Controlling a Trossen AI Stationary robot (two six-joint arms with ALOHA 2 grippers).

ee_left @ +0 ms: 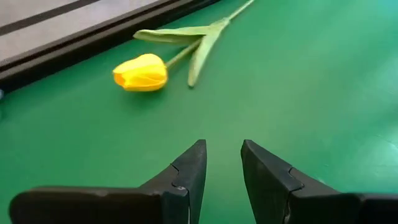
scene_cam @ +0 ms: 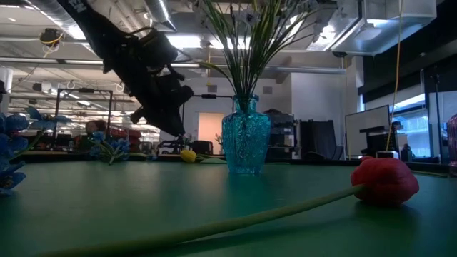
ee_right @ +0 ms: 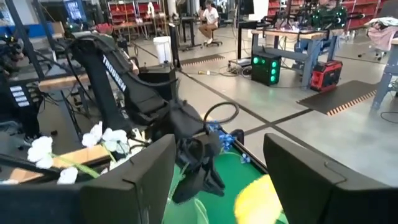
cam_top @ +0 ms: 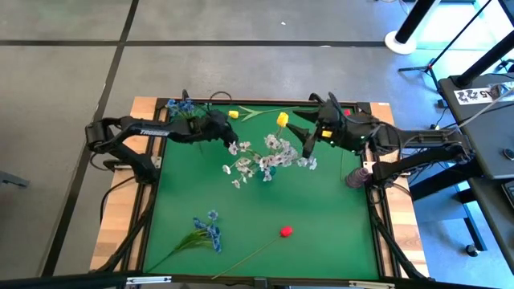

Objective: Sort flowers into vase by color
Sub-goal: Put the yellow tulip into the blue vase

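Observation:
My left gripper hovers low over the green mat near the far edge, its fingers a little apart and holding nothing. A yellow tulip lies flat just beyond it. My right gripper is wide open and points level toward the left arm. A second yellow tulip shows blurred at its fingertips; I cannot tell whether they touch. A teal glass vase holds white sprigs.
A red tulip lies near the near edge, its stem running toward the near left. Blue sprigs lie at the near left, and more blue blossoms sit at the far left corner. A dark pink vessel stands at the right edge.

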